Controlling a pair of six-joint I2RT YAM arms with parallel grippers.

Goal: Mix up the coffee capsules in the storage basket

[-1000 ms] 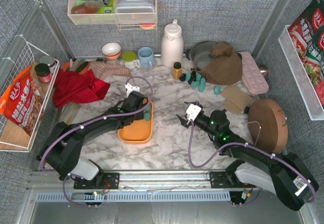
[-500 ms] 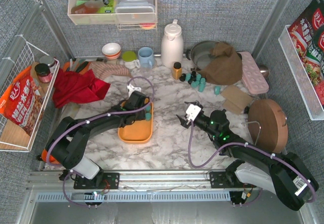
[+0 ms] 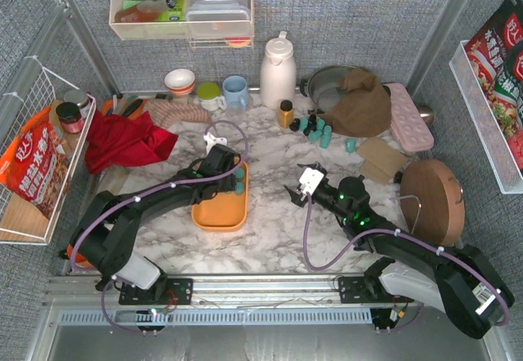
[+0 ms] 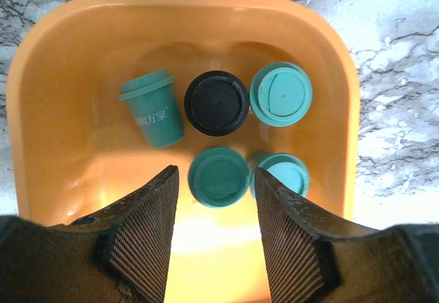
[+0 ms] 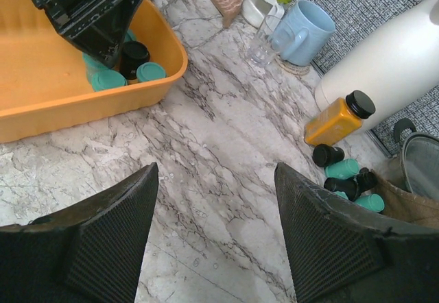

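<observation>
Orange storage basket (image 4: 75,145) sits beneath the outstretched left arm, jaws parted astride a teal capsule (image 4: 218,176); right jaws gape.

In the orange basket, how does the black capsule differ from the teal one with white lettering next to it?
Colour: the black capsule is plain black; the lettered teal capsule is teal with white print on its wall. Pose: the black capsule stands on end, showing only a round face; the lettered teal capsule lies on its side, rim and wall visible. Both sit side by side in the storage basket.
</observation>
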